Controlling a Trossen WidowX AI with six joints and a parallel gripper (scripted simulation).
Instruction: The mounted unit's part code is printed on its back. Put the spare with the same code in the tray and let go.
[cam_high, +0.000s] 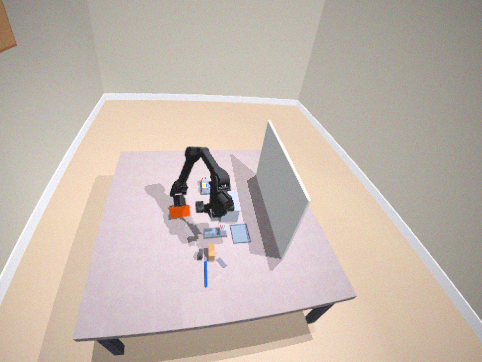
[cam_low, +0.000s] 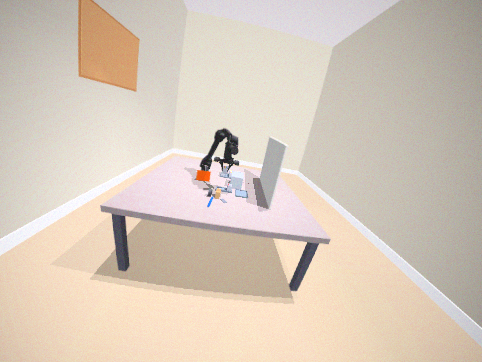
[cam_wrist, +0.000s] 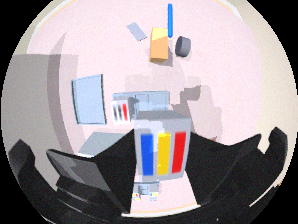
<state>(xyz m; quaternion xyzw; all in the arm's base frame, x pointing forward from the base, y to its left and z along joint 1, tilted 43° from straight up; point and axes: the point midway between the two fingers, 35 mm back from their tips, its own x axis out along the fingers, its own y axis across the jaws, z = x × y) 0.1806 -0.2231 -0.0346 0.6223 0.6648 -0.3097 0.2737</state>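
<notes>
My gripper (cam_wrist: 156, 131) (cam_low: 226, 169) is shut on a grey spare block (cam_wrist: 162, 121) with blue, yellow and red stripes, held above the table. The shallow blue tray (cam_high: 240, 233) (cam_low: 241, 193) (cam_wrist: 90, 100) is empty. Beside it a blue-grey rack (cam_high: 209, 233) (cam_wrist: 152, 99) has a spare (cam_wrist: 120, 111) with white, black and red marks at one end. A farther rack (cam_wrist: 146, 189) shows two small striped spares (cam_wrist: 136, 197) (cam_wrist: 154, 196). A pale blue box (cam_high: 231, 215) (cam_low: 237, 180) stands near the gripper; whether it is the mounted unit I cannot tell. The mounted unit's part code is not in view.
A tall grey panel (cam_high: 280, 195) (cam_low: 274, 170) stands beyond the tray. An orange block (cam_high: 179, 211) (cam_low: 203, 175) is by the arm. A tan box (cam_high: 211, 252) (cam_wrist: 159, 47), dark cylinder (cam_wrist: 183, 46), blue stick (cam_high: 205, 274) (cam_wrist: 170, 20) and grey plate (cam_high: 222, 262) (cam_wrist: 136, 31) lie in front.
</notes>
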